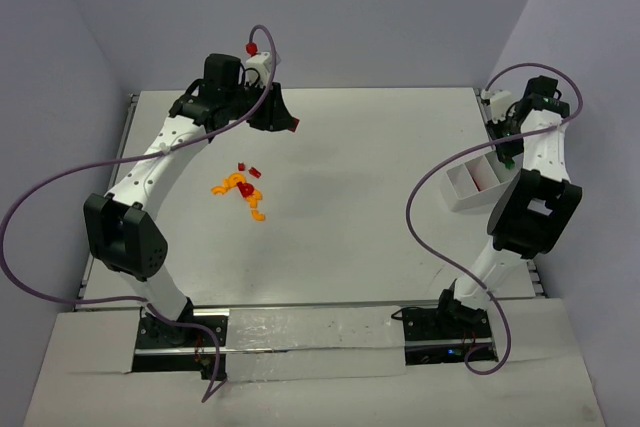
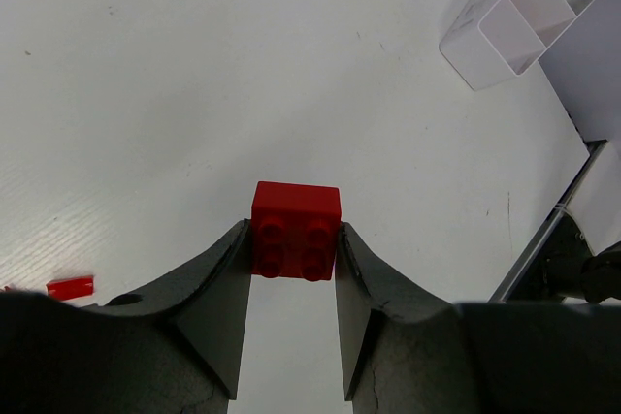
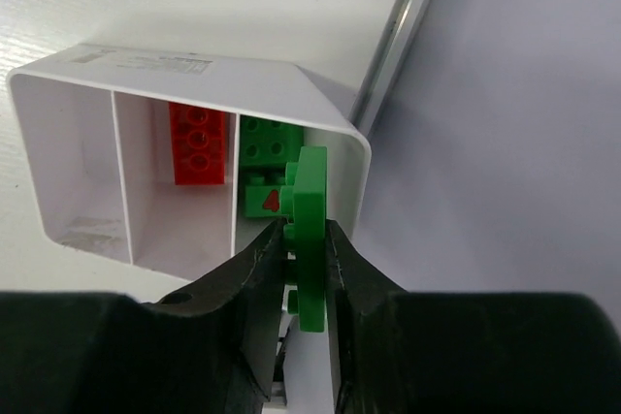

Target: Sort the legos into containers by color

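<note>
My left gripper [image 2: 292,227] is shut on a red lego [image 2: 296,212] with two rows of studs, held above the bare table; from the top this gripper [image 1: 283,119] is at the back left. A loose pile of red and orange-yellow legos [image 1: 245,192] lies just in front of it. My right gripper [image 3: 306,225] is letting go of a flat green lego [image 3: 311,203], on edge over the right end of the white container [image 3: 58,94]. The container's middle compartment holds a red lego [image 3: 197,141], its right one holds green legos [image 3: 262,147], and its left one holds none.
The container [image 1: 462,187] sits near the table's right edge, beside a metal rail [image 3: 393,46] and the purple wall. A small red piece [image 2: 70,286] lies on the table under my left gripper. Purple cables loop off both arms, one ending in a red cap [image 1: 250,48].
</note>
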Available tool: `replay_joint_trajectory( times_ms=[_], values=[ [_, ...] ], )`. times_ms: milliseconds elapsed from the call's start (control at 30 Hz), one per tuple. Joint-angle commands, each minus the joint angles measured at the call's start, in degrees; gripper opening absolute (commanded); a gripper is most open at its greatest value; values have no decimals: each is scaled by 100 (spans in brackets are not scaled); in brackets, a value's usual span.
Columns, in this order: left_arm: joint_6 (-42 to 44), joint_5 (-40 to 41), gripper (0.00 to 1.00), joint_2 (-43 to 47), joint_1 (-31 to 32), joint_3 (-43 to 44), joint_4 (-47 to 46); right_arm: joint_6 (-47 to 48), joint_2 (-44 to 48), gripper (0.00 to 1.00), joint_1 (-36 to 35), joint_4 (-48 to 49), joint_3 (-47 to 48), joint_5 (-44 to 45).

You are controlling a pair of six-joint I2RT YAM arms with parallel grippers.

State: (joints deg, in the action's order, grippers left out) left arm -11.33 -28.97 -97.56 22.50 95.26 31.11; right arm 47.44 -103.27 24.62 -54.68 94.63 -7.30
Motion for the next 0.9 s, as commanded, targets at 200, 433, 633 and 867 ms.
replay_joint_trajectory(
  times_ms=[200, 433, 633, 867],
  values=[
    [-17, -20, 0, 62, 0, 248, -52, -7, 155, 68, -10, 186, 30, -24],
    [-840, -1006, 0, 394, -167, -317, -780, -422, 899, 81, -119, -389, 770, -1238],
    [-3041, -2736, 0, 797, -352, -1689, -3284, -1826, 2030, 99, -1416, 168, 285, -2152],
    [-6429, -3827, 0, 1013, -361, -3207, -7228, -3115, 2390, 100, -3767, 1578, -225, -2472]
  ],
)
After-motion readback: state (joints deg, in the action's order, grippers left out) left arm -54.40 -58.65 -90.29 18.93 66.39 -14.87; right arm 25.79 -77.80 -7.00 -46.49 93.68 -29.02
